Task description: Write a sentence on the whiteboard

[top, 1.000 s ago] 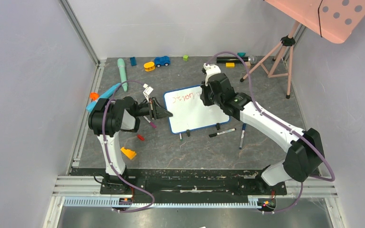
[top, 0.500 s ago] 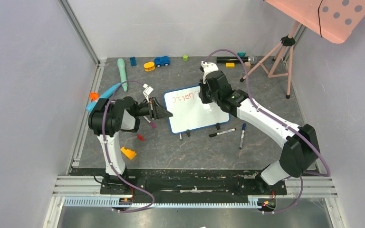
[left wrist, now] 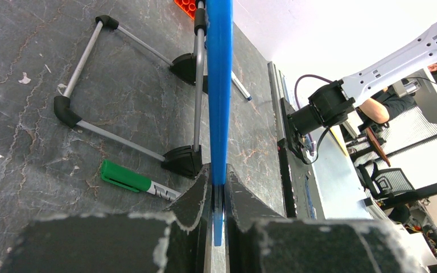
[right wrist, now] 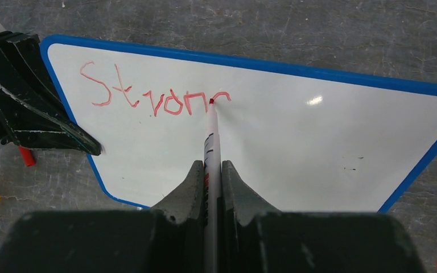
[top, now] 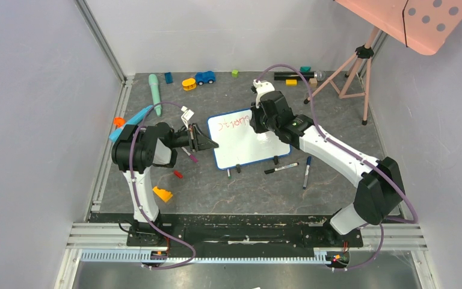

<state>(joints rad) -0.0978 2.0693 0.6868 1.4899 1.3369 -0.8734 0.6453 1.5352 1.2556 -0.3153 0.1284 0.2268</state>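
The whiteboard with its blue frame lies tilted mid-table. My left gripper is shut on its left edge; in the left wrist view the blue edge runs up from between my left gripper's jaws. My right gripper is shut on a red marker whose tip touches the whiteboard at the end of the sentence. The sentence reads about "Stron" plus a part-made letter, in red. From above, the right wrist covers the marker, and the sentence shows beside it.
A green marker lies under the board by its black feet. A black marker and a blue marker lie in front of the board. A tripod with a pink dotted panel stands back right. Small toys line the back.
My right wrist has shifted slightly toward the back and left while the marker stayed on the board, and the red writing has grown by part of a letter. The left arm has not moved.
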